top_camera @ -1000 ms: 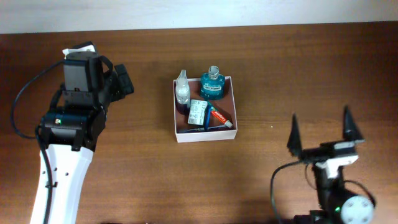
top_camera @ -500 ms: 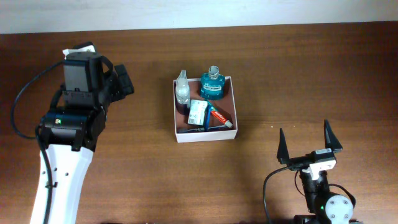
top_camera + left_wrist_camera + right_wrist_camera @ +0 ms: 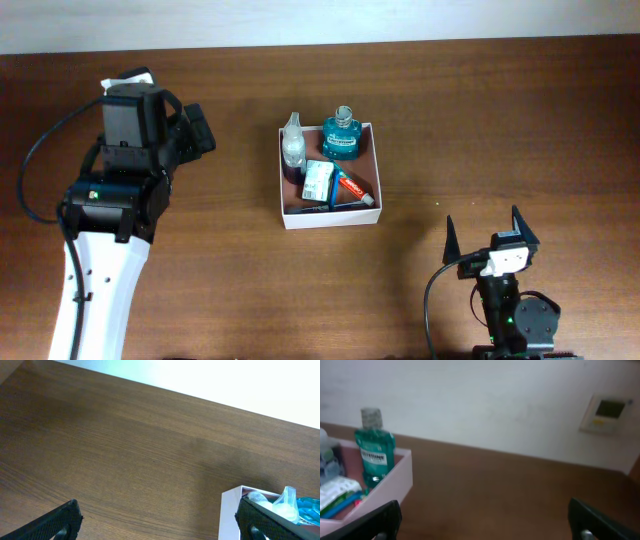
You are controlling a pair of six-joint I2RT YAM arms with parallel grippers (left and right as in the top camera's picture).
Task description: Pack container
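The container (image 3: 372, 160), a square shallow white-walled box with a reddish-brown inside, stands in the middle of the table. In it are a teal mouthwash bottle (image 3: 341, 136), a clear bottle (image 3: 292, 146), a green-and-white carton (image 3: 318, 181), a toothpaste tube (image 3: 353, 187) and a blue toothbrush (image 3: 312, 208). The container's corner shows in the left wrist view (image 3: 228, 515) and its wall in the right wrist view (image 3: 385, 487). My left gripper (image 3: 160, 522) is open and empty, left of the container. My right gripper (image 3: 487, 236) is open and empty, at the front right.
The table is dark brown wood (image 3: 470, 120), with a white wall behind it. The left arm (image 3: 110, 200) reaches over the table's left side. A small wall panel (image 3: 606, 412) shows in the right wrist view.
The right arm has drawn back toward the front edge and a little left, its open gripper now lower in the overhead view. The left arm and the container's contents have not moved.
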